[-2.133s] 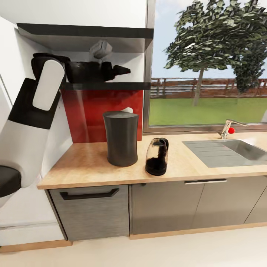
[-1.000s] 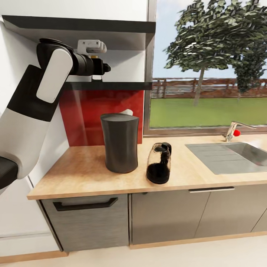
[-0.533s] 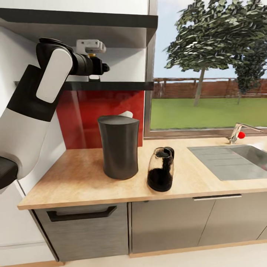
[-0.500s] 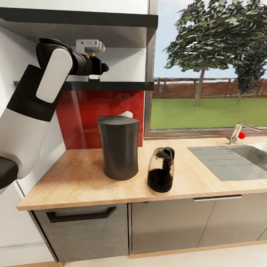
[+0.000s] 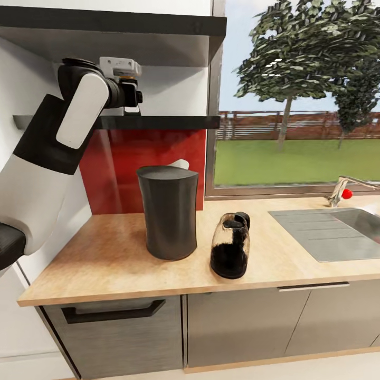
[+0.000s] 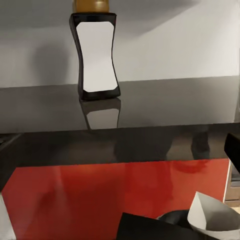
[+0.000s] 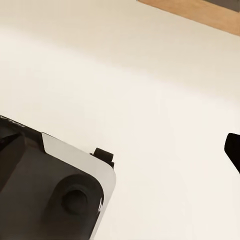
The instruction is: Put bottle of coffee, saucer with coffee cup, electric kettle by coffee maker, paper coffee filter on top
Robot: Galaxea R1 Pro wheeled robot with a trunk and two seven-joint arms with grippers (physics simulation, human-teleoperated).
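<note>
Head view: the left arm reaches to the shelf (image 5: 158, 122) above the surface (image 5: 116, 253), where coffee maker (image 5: 168, 211) and electric kettle (image 5: 230, 252) stand near each other. Left wrist view: the bottle of coffee (image 6: 97, 55) stands upright on the shelf, ungrasped; the left pincer's spread cannot be told. Right wrist view: floor (image 7: 150, 90); the right pincer's state is likewise unclear.

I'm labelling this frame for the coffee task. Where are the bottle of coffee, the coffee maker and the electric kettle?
bottle of coffee (image 6: 97, 57): left wrist view, on its white label.
coffee maker (image 5: 169, 214): head view, on its dark front wall.
electric kettle (image 5: 230, 253): head view, on its glass body.
</note>
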